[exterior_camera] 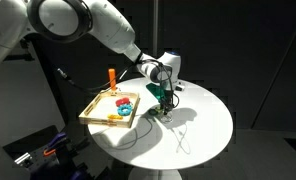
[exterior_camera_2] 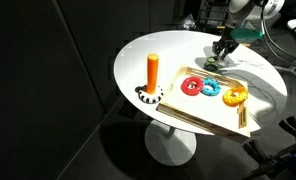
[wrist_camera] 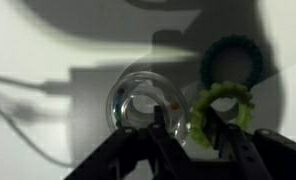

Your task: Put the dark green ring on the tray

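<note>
The wrist view is dim and blurred: the hand (wrist_camera: 198,142) shows only as dark fingers low in the picture, so I cannot tell just what it grips. The dark green ring (wrist_camera: 233,43) lies on the bench (exterior_camera: 203,125), off the tray (exterior_camera_2: 203,115), just beyond a light green ring (wrist_camera: 196,118) and a clear ring (wrist_camera: 116,105). In both exterior views some of these rings show below the hand. An orange peg (exterior_camera_2: 153,70) stands beside the tray.

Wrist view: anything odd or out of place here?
Nothing spilled or damaged. Three rings lie on the table, off the tray: the dark green ring, light green ring and clear ring, clustered under the gripper. The orange peg has a black-and-white ring at its base.
</note>
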Robot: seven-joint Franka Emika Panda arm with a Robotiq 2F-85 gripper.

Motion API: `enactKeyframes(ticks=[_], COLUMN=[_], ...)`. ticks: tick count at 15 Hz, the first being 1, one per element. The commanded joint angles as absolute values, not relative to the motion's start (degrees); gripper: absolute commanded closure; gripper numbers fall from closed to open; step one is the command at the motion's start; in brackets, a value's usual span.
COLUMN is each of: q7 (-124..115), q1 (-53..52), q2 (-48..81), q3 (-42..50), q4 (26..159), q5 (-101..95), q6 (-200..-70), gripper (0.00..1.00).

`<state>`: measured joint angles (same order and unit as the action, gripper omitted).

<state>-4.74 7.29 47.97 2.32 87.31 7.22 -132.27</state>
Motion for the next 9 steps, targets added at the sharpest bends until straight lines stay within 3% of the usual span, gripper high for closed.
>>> enactKeyframes(ticks=[1, 9], q7=[-5.1, -4.2], q1=[6.8, 4.7], q2=[45.2, 40.4], q3=[1.5, -1.1], q4=[87.6, 88.8], q5=[8.1, 8.8], q6=[-129.9, -127.6], gripper=[0.82, 0.82])
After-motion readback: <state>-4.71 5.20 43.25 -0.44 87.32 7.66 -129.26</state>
